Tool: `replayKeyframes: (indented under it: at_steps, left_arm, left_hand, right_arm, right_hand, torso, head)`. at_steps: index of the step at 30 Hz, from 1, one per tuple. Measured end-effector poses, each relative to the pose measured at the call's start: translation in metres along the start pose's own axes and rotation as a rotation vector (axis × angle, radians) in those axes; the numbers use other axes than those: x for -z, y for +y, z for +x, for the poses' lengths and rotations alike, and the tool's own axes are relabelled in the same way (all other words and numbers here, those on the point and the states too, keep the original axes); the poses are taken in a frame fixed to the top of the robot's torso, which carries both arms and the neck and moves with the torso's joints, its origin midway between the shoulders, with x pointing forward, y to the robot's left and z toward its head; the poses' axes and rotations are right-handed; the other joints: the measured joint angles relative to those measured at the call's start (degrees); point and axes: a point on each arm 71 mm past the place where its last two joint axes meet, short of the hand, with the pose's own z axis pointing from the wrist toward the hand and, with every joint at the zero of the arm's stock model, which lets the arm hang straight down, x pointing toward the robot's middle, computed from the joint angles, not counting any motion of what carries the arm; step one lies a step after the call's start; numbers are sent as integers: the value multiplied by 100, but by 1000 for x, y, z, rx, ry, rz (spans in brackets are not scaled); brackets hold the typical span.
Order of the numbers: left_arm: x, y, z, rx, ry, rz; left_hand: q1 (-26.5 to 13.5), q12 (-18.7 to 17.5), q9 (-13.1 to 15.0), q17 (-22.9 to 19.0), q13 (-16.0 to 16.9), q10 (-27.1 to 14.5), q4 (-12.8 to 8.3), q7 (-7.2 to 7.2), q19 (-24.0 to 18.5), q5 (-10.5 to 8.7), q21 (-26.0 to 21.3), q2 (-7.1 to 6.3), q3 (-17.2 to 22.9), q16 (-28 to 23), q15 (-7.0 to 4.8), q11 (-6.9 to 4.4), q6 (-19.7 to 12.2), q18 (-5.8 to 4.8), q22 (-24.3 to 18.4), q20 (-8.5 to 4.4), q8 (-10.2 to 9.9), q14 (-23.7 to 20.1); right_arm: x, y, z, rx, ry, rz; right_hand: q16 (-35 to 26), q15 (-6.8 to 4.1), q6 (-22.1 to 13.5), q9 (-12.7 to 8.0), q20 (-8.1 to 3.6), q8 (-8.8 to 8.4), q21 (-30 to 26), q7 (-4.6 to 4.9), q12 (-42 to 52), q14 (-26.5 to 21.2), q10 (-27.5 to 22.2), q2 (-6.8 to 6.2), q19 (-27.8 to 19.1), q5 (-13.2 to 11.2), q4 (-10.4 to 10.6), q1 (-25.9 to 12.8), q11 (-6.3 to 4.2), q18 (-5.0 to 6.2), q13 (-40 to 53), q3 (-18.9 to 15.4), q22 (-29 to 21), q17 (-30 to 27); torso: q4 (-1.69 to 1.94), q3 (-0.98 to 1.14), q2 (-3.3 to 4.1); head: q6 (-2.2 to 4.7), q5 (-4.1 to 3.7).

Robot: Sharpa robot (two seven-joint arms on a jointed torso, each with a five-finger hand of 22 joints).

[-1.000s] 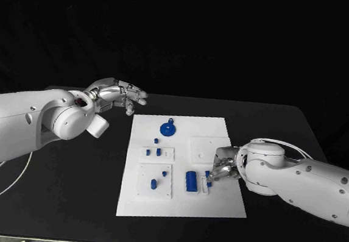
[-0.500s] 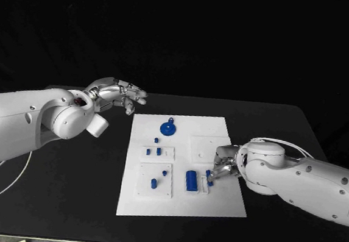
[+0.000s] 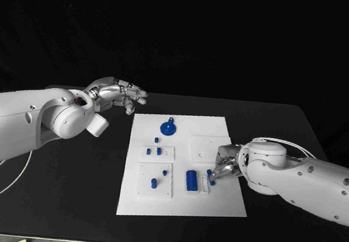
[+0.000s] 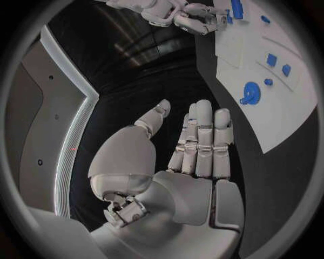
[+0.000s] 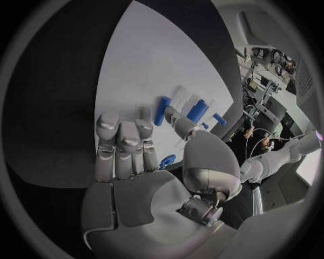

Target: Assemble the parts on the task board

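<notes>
So the fingertips of the right hand (image 3: 223, 167) are being held above the near-right part of the task board (image 3: 215, 204), and a small blue part (image 3: 210, 177) is sitting right at those fingertips, possibly pinched. In the right wrist view the fingers (image 5: 121, 141) are being held bent and close together, with the thumb bent across toward a little blue piece (image 5: 167, 160) near the palm; whether it's actually being gripped can't be told for sure.

Just to the left of those fingertips, the bigger blue cylinder (image 3: 191, 180) is lying flat, its long axis running near-to-far, beside a white slotted holder (image 3: 204, 186). That's the relation everything is probably riding on: the small part is being lined up just right of the cylinder, so a move leftward and down is likely needed.

The left hand (image 3: 120, 95) is being kept off the board's far-left corner, over the black table (image 3: 82, 206), fingers loosely curled and holding nothing. The right hand is clearly the nearer one.
</notes>
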Motion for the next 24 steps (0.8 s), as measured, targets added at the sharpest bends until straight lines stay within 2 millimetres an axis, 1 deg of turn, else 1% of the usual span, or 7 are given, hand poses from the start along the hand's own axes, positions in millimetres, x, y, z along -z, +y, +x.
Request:
replayKeyframes:
  at_steps: [4, 5, 8, 12, 16, 19, 24]
  left_arm:
    - [0, 0, 0, 0, 0, 0]
    - [0, 0, 0, 0, 0, 0]
    - [0, 0, 0, 0, 1, -1]
    - [0, 0, 0, 0, 1, -1]
    - [0, 0, 0, 0, 1, -2]
    - [0, 0, 0, 0, 1, -2]
    - [0, 0, 0, 0, 1, -3]
  left_hand:
    - [0, 0, 0, 0, 0, 0, 0, 0, 0, 0, 0, 0, 0, 0, 0, 0, 0, 0, 0, 0, 0, 0]
    - [0, 0, 0, 0, 0, 0, 0, 0, 0, 0, 0, 0, 0, 0, 0, 0, 0, 0, 0, 0, 0, 0]
    - [0, 0, 0, 0, -1, 0, 0, 0, 0, 0, 0, 0, 0, 0, 0, 0, 0, 0, 0, 0, 0, 0]
    - [0, 0, 0, 0, -1, 0, 1, 0, 0, 0, 0, 0, 2, 0, 0, 0, 0, 0, -1, 0, 0, 0]
    - [0, 0, 0, 5, 1, 0, 16, 0, 0, 0, 0, 0, 16, 0, 0, 0, 0, 0, -1, 0, 0, 0]
    - [0, 0, 1, 5, 4, 0, 16, 0, 1, 0, 0, 0, 16, 0, 0, 0, 0, 0, -1, 1, 0, 0]
    - [0, 0, 1, 4, 4, 0, 16, 0, 1, 0, 0, 0, 16, 0, 0, 0, 0, 0, -1, 1, 0, 0]
  right_arm:
    - [0, 1, 0, 5, -2, 2]
    - [0, 1, 0, 6, -2, 2]
    - [-1, 2, 0, 11, -3, 4]
    - [-2, 4, -1, 23, -7, 7]
    - [-2, 5, -1, 40, -10, 9]
    - [-2, 6, -1, 49, -12, 9]
    - [-2, 7, -1, 61, -14, 9]
  right_hand:
    - [0, 0, 1, 0, 20, 2, 11, -1, 0, 0, 0, -70, 20, 0, 31, -22, 0, 1, 0, 32, 0, 0]
    - [0, 0, 1, 1, 20, 6, 11, -1, 0, 0, 0, -121, 20, 0, 44, -23, 0, 1, 0, 44, 0, 0]
    - [0, 1, 16, 1, 20, 16, 11, -3, -1, 2, 0, -143, 20, 0, 65, -39, 0, 1, 0, 65, -7, -1]
    - [-1, 9, 43, 1, 20, 8, 12, 3, -1, 11, 0, -221, 21, 1, 139, -71, 0, 1, 6, 72, -7, -1]
    - [-1, -1, 38, 1, 20, 2, 12, 8, -1, 21, 0, -240, 21, 1, 160, -89, 0, 1, 6, 93, -12, -1]
    - [-1, -5, 38, 2, 21, 2, 12, 8, -1, 26, 0, -301, 21, 1, 215, -88, 0, 1, 6, 116, -12, -1]
    - [-1, -5, 38, 2, 20, 1, 12, 9, -1, 26, 0, -307, 21, 1, 230, -81, 0, 1, 11, 132, -12, -1]
  torso:
    - [-2, 0, 1]
    - [-2, 0, 1]
    - [-1, 0, 1]
    - [-1, -1, 1]
    - [2, -5, 0]
    - [2, -8, -1]
    - [4, -11, -1]
  head:
    - [-4, -4]
    - [-4, -5]
    - [-4, -10]
    - [-4, -13]
    - [-10, -16]
    - [-13, -17]
    - [-18, -21]
